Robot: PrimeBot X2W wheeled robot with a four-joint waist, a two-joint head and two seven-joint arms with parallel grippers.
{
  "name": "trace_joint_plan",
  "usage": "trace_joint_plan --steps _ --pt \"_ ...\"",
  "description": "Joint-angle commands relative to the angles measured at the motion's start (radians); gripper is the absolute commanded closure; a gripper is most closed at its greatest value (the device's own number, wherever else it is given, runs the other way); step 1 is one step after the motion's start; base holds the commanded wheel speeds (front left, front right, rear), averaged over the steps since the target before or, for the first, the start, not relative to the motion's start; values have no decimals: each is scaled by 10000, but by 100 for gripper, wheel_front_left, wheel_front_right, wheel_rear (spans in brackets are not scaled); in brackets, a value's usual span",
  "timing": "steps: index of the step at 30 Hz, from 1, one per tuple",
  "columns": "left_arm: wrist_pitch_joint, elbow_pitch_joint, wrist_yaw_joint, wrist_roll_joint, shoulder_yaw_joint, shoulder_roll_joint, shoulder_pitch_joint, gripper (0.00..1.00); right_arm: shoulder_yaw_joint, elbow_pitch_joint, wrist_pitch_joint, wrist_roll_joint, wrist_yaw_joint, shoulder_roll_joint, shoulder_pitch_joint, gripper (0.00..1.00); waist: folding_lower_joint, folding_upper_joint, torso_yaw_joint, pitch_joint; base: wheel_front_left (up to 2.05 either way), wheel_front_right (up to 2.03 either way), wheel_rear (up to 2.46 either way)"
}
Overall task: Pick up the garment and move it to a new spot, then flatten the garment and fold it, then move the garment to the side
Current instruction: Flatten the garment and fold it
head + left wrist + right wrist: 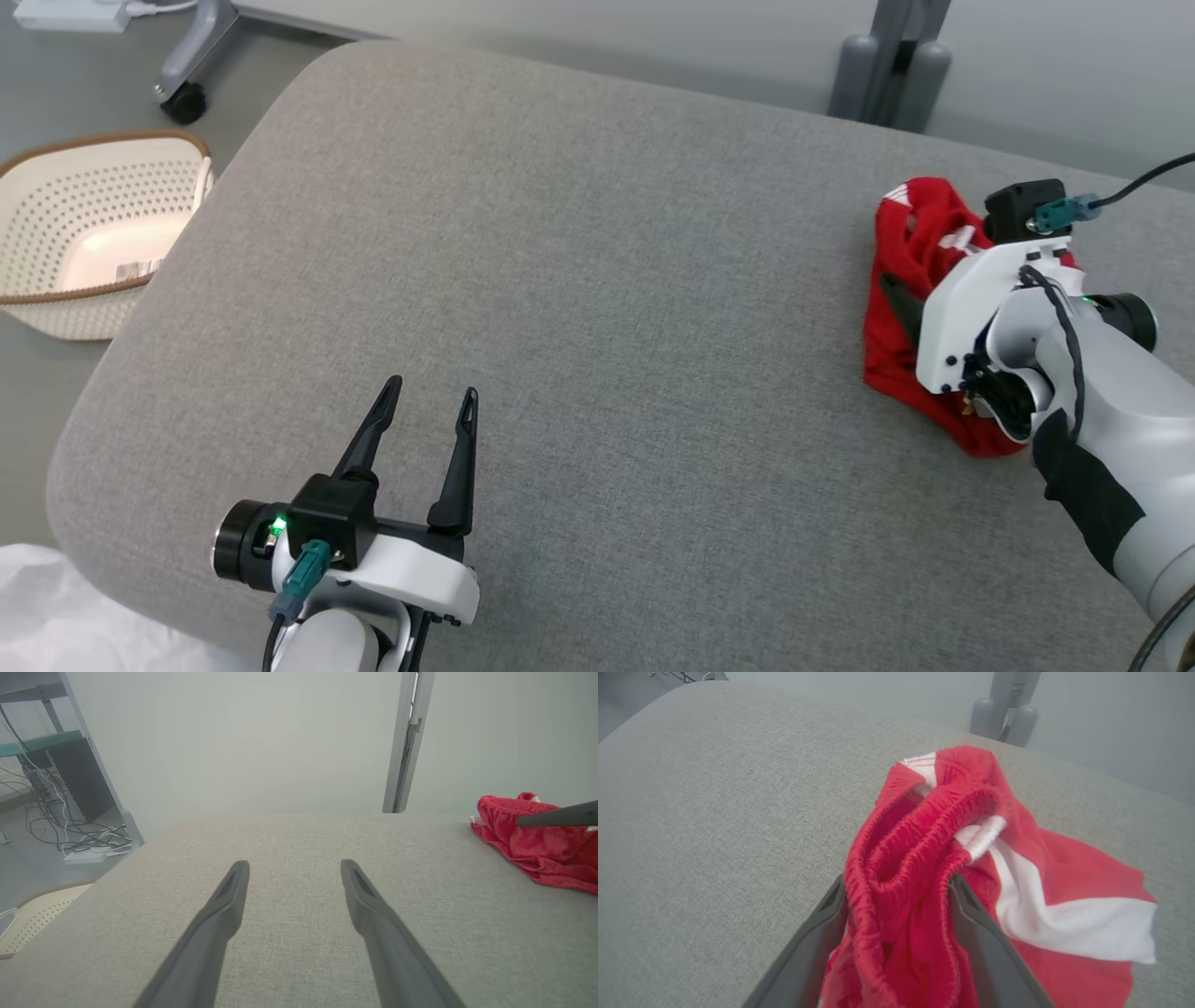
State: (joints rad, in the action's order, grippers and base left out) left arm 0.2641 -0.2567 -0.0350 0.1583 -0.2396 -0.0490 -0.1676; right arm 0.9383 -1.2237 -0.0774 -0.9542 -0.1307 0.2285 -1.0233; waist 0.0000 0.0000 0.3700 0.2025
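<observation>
Garment (910, 245) (1064, 868): red shorts with white bands, crumpled in a heap at the right end of the grey cushion (597, 280), near its far edge; the elastic waistband is bunched up on top.

Right arm: pale forearm (1111, 392) comes in from the lower right, wrist bent so the hand angles down and leftward over the heap; right gripper (896, 881) sits low in the cloth; jaws spread wide, a thick fold of waistband lying between the two fingers and touching both, not pinched; the left wrist view catches one of its dark fingers (560, 815) lying across the top of the red fabric.

Left arm: at the near left of the cushion, well apart from the garment; left gripper (434, 386) (294, 863) points away from the robot along the cushion, fingers well above the fabric by the look of it; jaws spread, nothing between them.

Off the cushion's left end, a cream perforated basket (56, 187) sits on the floor.
</observation>
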Motion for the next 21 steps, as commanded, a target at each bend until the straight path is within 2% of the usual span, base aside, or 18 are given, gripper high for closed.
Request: trace_joint_plan --steps 1,6,10,17,21 --pt "-5 -5 47 -94 86 -37 74 0 33 151 76 10 -1 -29 -134 0 0 0 -242 -279 0 0 0" --pt "-5 -47 130 -295 339 -39 209 0 404 695 95 175 -1 -77 -214 0 0 0 -681 -824 0 0 0" --pt "-5 22 190 -403 547 -34 401 0 692 1221 385 351 -1 130 -386 0 0 0 -1047 -1204 0 0 0" --pt "-5 313 229 -188 799 -37 517 0 476 1551 2594 836 -1 808 -247 0 0 0 -1684 -1665 0 0 0" --pt "-5 473 192 -124 883 -37 511 0 -186 1476 3388 1219 -1 1179 202 0 0 0 -1960 -1721 0 0 0"
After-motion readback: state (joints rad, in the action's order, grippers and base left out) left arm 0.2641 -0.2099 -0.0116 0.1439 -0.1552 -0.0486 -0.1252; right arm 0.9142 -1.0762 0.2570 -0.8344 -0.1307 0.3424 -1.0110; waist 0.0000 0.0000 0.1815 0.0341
